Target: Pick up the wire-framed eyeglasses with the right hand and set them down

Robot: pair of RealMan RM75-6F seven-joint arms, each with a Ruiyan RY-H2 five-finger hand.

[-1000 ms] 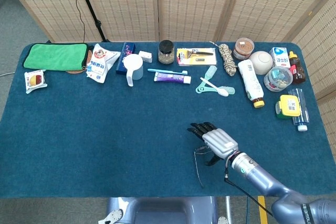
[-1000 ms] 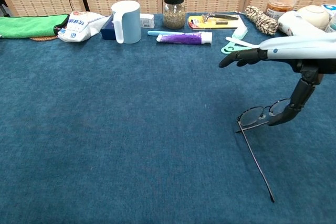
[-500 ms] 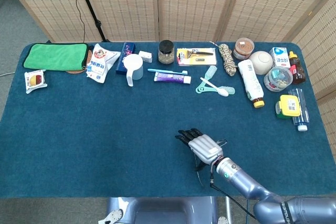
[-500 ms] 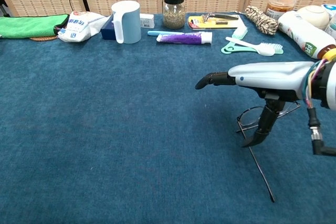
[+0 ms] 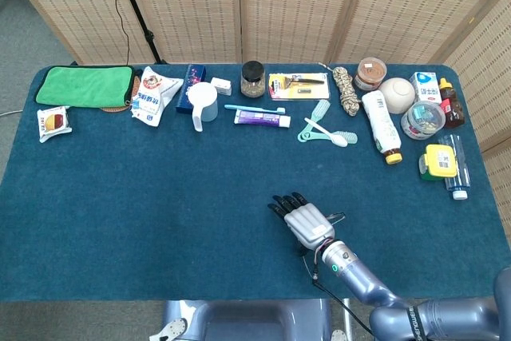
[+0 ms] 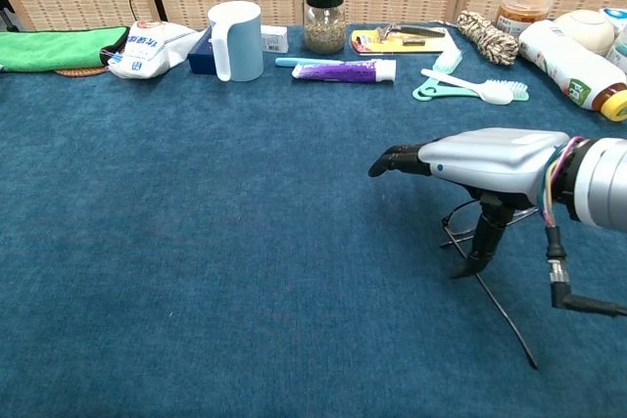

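Note:
The wire-framed eyeglasses (image 6: 500, 312) lie on the blue table (image 6: 196, 261) near its front edge, right of centre, with one thin temple stretched toward me. My right hand (image 6: 490, 154) hovers flat just over the frame, fingers stretched forward and apart. Its thumb (image 6: 482, 247) points down right beside the lenses, and whether it touches the wire is unclear. From the head view the right hand (image 5: 305, 220) hides most of the eyeglasses (image 5: 337, 216); only a bit of wire shows at its right. The left hand appears in neither view.
Along the far edge stand a green cloth (image 5: 84, 85), a pale blue mug (image 5: 203, 101), a toothpaste tube (image 5: 262, 118), a glass jar (image 5: 252, 78), toothbrushes (image 5: 323, 129), a white bottle (image 5: 381, 127) and several containers at the right. The table's front edge lies close behind the hand.
The right hand has swung left and nearer the front edge, coming over the eyeglasses with its thumb lowered beside them. The glasses' temple has shifted slightly to the right.

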